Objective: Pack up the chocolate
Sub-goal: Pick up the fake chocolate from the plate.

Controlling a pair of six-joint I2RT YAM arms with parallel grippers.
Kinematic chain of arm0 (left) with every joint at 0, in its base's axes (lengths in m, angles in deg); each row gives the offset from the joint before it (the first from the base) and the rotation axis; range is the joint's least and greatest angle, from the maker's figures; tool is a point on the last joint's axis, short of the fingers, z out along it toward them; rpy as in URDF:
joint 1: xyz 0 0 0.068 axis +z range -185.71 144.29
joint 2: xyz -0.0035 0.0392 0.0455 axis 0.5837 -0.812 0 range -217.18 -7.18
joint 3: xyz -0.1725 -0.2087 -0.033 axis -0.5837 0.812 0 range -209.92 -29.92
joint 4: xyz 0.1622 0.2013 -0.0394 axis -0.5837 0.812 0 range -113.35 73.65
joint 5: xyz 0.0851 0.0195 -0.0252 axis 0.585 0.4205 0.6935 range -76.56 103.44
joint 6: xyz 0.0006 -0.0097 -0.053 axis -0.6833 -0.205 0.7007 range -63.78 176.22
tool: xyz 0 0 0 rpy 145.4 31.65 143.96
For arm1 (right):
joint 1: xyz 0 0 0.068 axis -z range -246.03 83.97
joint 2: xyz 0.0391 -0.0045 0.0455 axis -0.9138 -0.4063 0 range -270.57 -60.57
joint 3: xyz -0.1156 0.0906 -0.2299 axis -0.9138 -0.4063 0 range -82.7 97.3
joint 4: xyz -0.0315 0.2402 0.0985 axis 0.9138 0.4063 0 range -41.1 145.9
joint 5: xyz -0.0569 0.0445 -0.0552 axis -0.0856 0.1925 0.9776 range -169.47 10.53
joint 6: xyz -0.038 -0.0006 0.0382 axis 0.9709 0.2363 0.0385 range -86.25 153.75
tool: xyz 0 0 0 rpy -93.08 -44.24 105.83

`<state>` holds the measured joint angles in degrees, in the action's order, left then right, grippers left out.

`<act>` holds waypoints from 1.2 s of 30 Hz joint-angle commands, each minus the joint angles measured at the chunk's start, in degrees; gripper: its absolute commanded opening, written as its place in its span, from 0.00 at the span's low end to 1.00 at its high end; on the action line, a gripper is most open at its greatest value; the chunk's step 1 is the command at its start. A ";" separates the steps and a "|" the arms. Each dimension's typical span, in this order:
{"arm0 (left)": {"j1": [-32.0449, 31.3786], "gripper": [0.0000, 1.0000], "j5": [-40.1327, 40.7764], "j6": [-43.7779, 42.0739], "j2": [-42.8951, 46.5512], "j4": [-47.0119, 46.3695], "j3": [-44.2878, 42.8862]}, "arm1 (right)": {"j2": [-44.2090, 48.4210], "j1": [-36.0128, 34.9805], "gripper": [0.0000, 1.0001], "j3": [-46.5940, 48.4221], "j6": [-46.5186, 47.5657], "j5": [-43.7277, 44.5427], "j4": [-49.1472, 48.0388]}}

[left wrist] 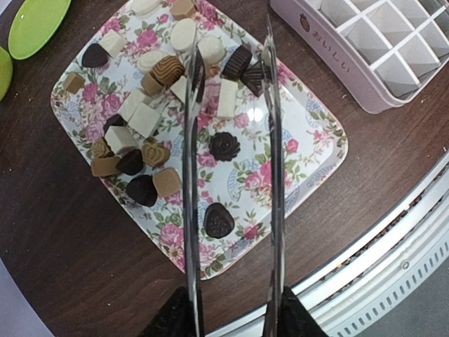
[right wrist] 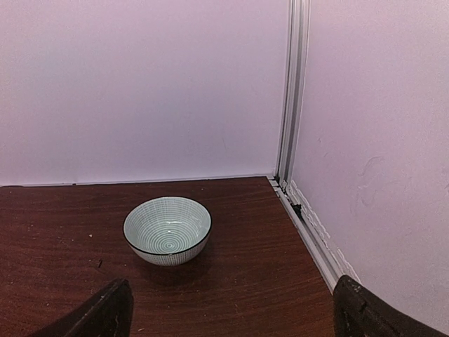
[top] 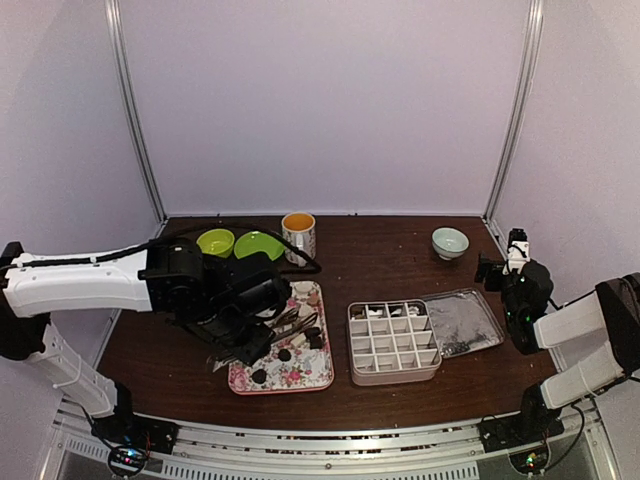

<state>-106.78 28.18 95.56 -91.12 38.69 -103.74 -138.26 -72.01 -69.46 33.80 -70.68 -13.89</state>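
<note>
chocolate (left wrist: 144, 119): dark, tan and white pieces heaped on the floral tray (left wrist: 309, 133). tongs (left wrist: 191, 210) are clamped in the left gripper (left wrist: 231, 319), arms apart, tips straddling pieces at the pile's edge; can't tell if they touch. Top view: the left arm hides part of the tray, and what look like a few pieces sit in the divider box (left wrist: 337, 67) back row. Left wrist view crops the box to empty cells. right gripper (right wrist: 231, 316) is spread wide, holding nothing, facing a pale bowl (right wrist: 168, 229).

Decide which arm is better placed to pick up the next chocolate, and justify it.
Left. The left gripper holds the tongs directly over the chocolates on the floral tray; the right gripper, empty and open, faces a distant bowl.
</note>
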 commanded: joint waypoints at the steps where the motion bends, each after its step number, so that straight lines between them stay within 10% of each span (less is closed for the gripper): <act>1: 0.32 0.41 -0.81 -0.35 -2.23 0.54 0.00 | -0.11 0.43 1.00 0.69 -0.05 0.43 -0.08; 36: 0.23 0.21 4.69 -2.11 -10.47 7.72 -7.64 | -0.10 0.42 1.00 0.70 -0.05 0.40 -0.06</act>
<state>-106.78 30.84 93.61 -103.71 44.44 -108.31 -138.26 -72.01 -69.46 33.80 -70.68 -13.89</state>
